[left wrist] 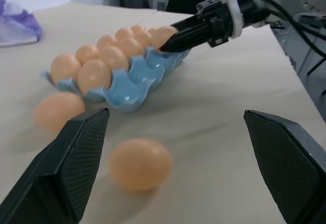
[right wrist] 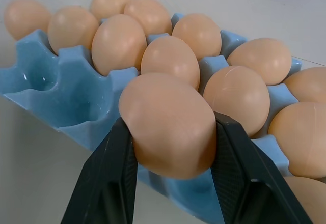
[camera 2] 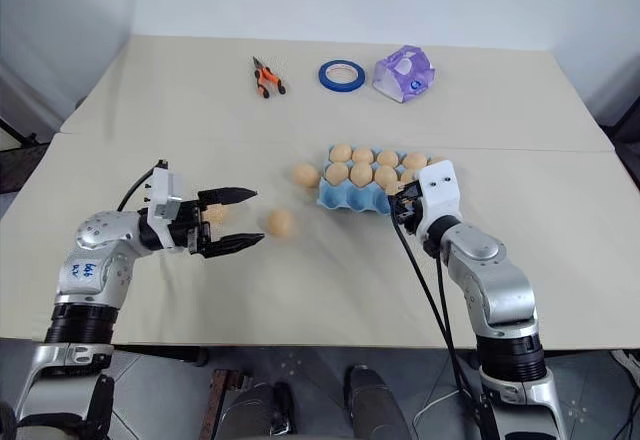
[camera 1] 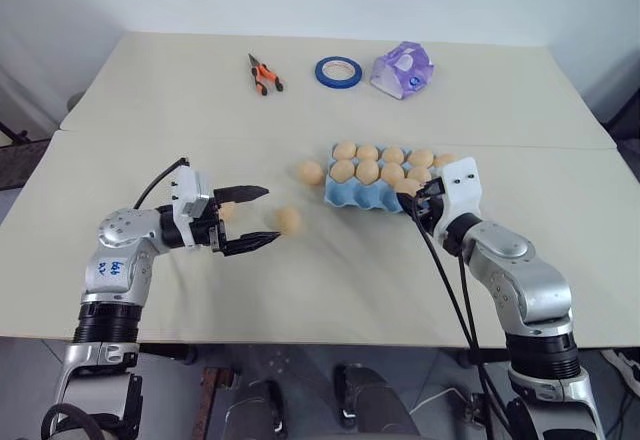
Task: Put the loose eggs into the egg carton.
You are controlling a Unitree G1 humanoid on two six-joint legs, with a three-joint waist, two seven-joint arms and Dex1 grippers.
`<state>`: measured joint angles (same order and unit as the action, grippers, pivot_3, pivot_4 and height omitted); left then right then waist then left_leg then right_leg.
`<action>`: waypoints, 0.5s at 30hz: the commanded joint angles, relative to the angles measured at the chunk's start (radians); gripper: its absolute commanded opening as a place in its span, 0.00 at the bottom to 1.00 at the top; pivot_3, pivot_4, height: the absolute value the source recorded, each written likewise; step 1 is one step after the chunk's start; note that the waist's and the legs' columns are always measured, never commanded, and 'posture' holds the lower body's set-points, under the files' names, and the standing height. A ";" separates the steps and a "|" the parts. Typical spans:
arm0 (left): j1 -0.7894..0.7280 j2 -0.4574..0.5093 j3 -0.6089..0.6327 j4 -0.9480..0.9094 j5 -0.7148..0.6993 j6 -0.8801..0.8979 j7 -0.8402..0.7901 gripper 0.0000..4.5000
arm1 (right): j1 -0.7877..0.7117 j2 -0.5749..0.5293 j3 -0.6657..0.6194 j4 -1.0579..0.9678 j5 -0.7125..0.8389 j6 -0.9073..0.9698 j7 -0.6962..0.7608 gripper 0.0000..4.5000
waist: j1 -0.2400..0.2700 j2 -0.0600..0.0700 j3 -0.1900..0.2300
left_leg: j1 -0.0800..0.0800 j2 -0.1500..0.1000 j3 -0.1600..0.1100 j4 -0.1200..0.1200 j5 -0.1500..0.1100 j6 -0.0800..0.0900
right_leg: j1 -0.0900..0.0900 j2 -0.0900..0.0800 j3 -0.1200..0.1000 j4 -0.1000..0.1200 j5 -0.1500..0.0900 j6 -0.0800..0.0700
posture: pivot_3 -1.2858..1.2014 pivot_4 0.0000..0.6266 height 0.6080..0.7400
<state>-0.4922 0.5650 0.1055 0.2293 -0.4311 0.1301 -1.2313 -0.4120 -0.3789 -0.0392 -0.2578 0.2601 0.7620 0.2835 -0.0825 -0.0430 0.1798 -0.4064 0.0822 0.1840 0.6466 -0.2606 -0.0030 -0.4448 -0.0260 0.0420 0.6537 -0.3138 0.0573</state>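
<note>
The light blue egg carton (camera 1: 352, 195) lies right of the table's centre, most of its cups filled with tan eggs. My right gripper (camera 1: 414, 200) hovers at the carton's near right end, shut on one egg (right wrist: 170, 124) just above the front row of cups. Three loose eggs lie on the table: one (camera 1: 311, 172) beside the carton's left end, another (camera 1: 289, 221) nearer me, and a third by the base of my left gripper's fingers. My left gripper (camera 1: 270, 215) is level with its fingers wide open, pointing at the nearer egg (left wrist: 140, 164) from the left, a short gap away.
Along the far side of the table lie orange-handled pliers (camera 1: 265, 75), a blue tape ring (camera 1: 338, 71) and a purple-white plastic packet (camera 1: 402, 68). A seam crosses the table (camera 1: 150, 140) behind the carton.
</note>
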 commanded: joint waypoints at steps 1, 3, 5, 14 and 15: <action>0.009 0.018 0.028 -0.064 -0.027 -0.003 0.010 1.00 | -0.012 -0.009 -0.007 -0.016 -0.013 -0.034 0.006 0.58 | 0.000 0.000 0.000 | 0.000 0.000 0.000 0.000 0.000 0.000 | 0.000 0.000 0.000 0.000 0.000 0.000 | 0.52 0.24 1.00; 0.015 0.020 0.032 -0.071 -0.028 -0.001 0.015 1.00 | -0.005 -0.015 -0.019 -0.021 -0.013 -0.035 0.011 0.73 | 0.000 0.000 0.000 | 0.001 0.000 0.000 0.000 0.000 -0.001 | 0.000 0.000 0.000 0.001 0.000 0.000 | 0.52 0.24 1.00; 0.017 0.021 0.034 -0.074 -0.029 0.000 0.018 1.00 | 0.003 -0.024 -0.031 -0.025 -0.013 -0.034 0.013 0.89 | -0.002 0.000 0.000 | 0.001 0.000 0.000 0.000 0.001 -0.001 | 0.000 0.000 0.000 0.001 0.000 0.000 | 0.52 0.24 1.00; 0.002 0.020 0.031 -0.057 -0.028 -0.007 0.022 1.00 | 0.045 -0.061 -0.071 -0.055 -0.008 -0.030 0.015 0.99 | -0.001 0.000 0.000 | 0.001 0.000 0.000 0.000 0.001 -0.001 | 0.000 0.000 0.000 0.001 0.000 0.000 | 0.52 0.24 1.00; -0.002 0.019 0.030 -0.054 -0.027 -0.008 0.022 1.00 | 0.048 -0.061 -0.074 -0.063 -0.006 -0.031 0.017 0.99 | -0.002 0.000 0.000 | 0.001 0.000 0.000 0.000 0.001 -0.001 | 0.000 0.000 0.000 0.001 0.000 0.000 | 0.52 0.24 1.00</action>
<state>-0.4779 0.5716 0.1189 0.1991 -0.4411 0.1307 -1.2129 -0.3667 -0.4270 -0.0895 -0.2694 0.2513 0.7453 0.2938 -0.0847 -0.0430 0.1797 -0.4054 0.0821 0.1840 0.6464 -0.2595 -0.0045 -0.4447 -0.0257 0.0421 0.6550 -0.3138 0.0574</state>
